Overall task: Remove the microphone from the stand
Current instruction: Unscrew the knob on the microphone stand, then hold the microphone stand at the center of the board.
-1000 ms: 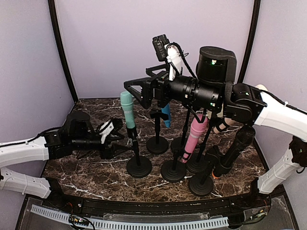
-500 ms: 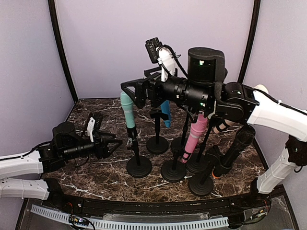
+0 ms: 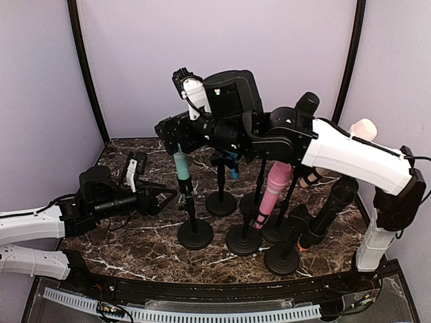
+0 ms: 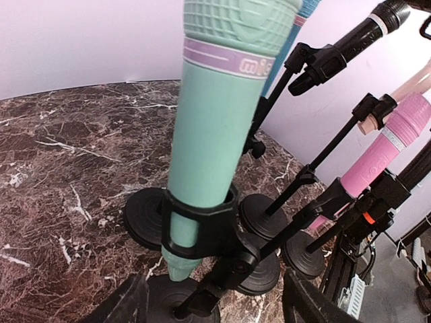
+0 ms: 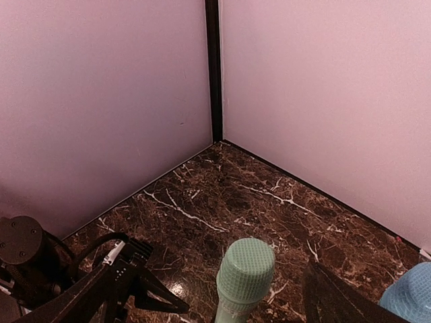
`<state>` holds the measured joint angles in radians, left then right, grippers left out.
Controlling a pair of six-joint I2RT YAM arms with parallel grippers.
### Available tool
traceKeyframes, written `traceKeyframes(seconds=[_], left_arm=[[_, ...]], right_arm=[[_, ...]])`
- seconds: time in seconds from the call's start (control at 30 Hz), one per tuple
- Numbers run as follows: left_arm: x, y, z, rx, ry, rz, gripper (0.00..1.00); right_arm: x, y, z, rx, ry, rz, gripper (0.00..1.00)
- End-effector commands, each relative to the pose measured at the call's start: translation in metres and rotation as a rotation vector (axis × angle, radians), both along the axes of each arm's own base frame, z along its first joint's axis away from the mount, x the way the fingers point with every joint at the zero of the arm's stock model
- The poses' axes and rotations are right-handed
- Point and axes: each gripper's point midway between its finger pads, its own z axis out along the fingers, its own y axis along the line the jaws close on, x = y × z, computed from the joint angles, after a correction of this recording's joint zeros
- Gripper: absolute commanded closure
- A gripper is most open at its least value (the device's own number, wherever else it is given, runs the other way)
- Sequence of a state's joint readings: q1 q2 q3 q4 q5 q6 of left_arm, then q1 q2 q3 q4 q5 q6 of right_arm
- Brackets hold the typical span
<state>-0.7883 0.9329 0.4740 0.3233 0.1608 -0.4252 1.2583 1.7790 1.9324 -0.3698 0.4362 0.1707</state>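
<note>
**Approach stage, no grasp yet.** The right gripper [image 5: 215,296] hangs over the mint-green microphone [image 4: 215,134] with its jaws spread wide. The meshed head lies below and between them, untouched. The left gripper [image 4: 219,306] sits low with its jaws apart. The stem of the stand [image 3: 195,234] rises between them, the black clip [image 4: 202,225] is just above, and neither jaw appears to touch the stem. The microphone stands nearly upright in that clip above the marble tabletop [image 3: 135,242], its tail poking out beneath the ring.

**Next move, as judged.** The right jaws should descend around the upper body and close on it. The left jaws would likely close on the stem under the clip to brace the stand. The lift should then follow the microphone's own axis, since the body narrows downward and ought to slide free upward. A pink microphone [image 3: 275,192] and a black microphone [image 3: 333,205] stand beyond the right jaws, so sideways drift risks a knock.

**Appearance.** The body is a smooth taper, narrow at the tail and widening toward the head. A lilac band below the head carries lettering that is only partly legible, and the grid-textured head is the same green.
</note>
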Motion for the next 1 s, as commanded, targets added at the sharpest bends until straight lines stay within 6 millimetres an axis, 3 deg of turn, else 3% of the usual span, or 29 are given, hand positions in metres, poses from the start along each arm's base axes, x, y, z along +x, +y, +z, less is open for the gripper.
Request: traceKeyframes(seconds=[0.0,0.23,0.4,0.63,0.9,0.97], left_arm=[[-0.018,-0.008,0.003,-0.011,-0.099,-0.108,0.29],[-0.032,-0.016,-0.004,0.014,-0.245,-0.168,0.29],[-0.034,-0.023,-0.023,0.083,-0.288,-0.178,0.30],[-0.032,-0.028,-0.034,0.086,-0.320,-0.157,0.30],[-0.028,-0.028,-0.037,0.083,-0.318,-0.134,0.30],[-0.025,-0.027,-0.026,0.038,-0.312,-0.106,0.29]], right_arm=[[0.009,0.006,-0.006,-0.020,0.027,-0.081,0.05],[0.024,0.016,-0.018,-0.066,0.032,-0.166,0.05],[0.035,0.018,-0.028,-0.106,0.023,-0.228,0.05],[0.042,0.021,-0.033,-0.106,0.031,-0.246,0.05],[0.037,0.020,-0.022,-0.080,0.034,-0.212,0.06],[0.033,0.019,-0.015,-0.063,0.033,-0.187,0.06]])
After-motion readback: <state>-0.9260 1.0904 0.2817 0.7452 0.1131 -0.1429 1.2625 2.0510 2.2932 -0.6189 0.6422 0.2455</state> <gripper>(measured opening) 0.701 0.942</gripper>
